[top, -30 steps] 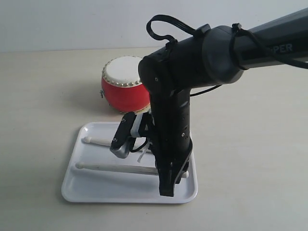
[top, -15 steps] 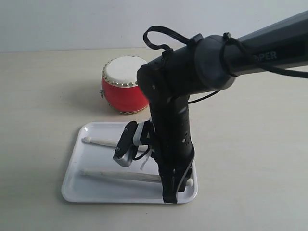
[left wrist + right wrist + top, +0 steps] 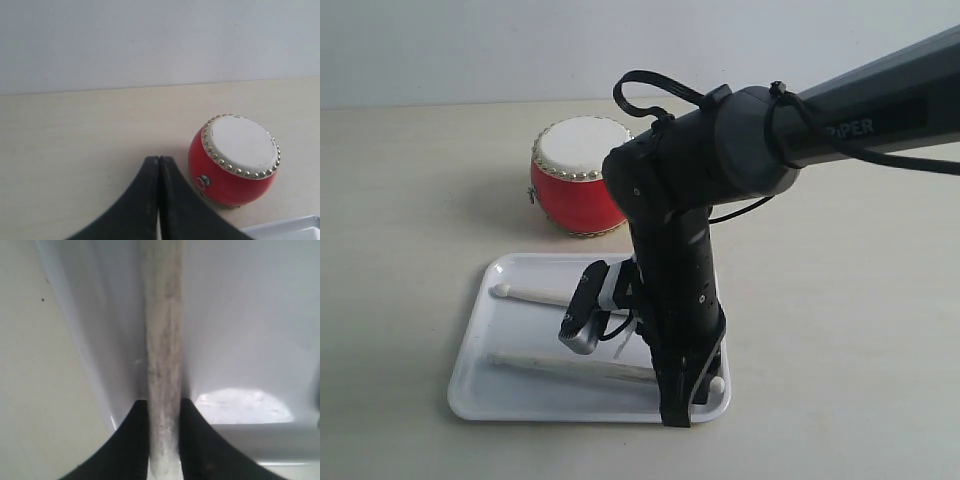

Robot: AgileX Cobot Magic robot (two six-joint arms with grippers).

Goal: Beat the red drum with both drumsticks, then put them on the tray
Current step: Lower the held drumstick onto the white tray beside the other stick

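1. The word "PIPER" is printed in pale letters on the forearm of the right arm [image 3: 865, 128]. No other writing can be read.
2. Since a second ago the right arm has sunk lower over the tray [image 3: 470, 392]. Its elbow joint has slid a little towards the tray's left side.
3. The near drumstick [image 3: 570, 364] has come down with it and now lies low along the tray's front edge.
4. The right arm reaches in from the tray's right side and bends steeply down. Its wrist camera [image 3: 584, 322] hangs just above the tray's middle.
5. The right fingers [image 3: 131, 440] are clenched on the near drumstick [image 3: 162, 365], one on each side of it, at the tray's front right corner.
6. The left fingers [image 3: 145, 200] are pressed together with nothing between them.
7. The far drumstick [image 3: 530, 295] lies free inside the tray by its back edge.
8. The red drum [image 3: 578, 175] stands on the desk [image 3: 400, 220] just behind the tray's back edge.
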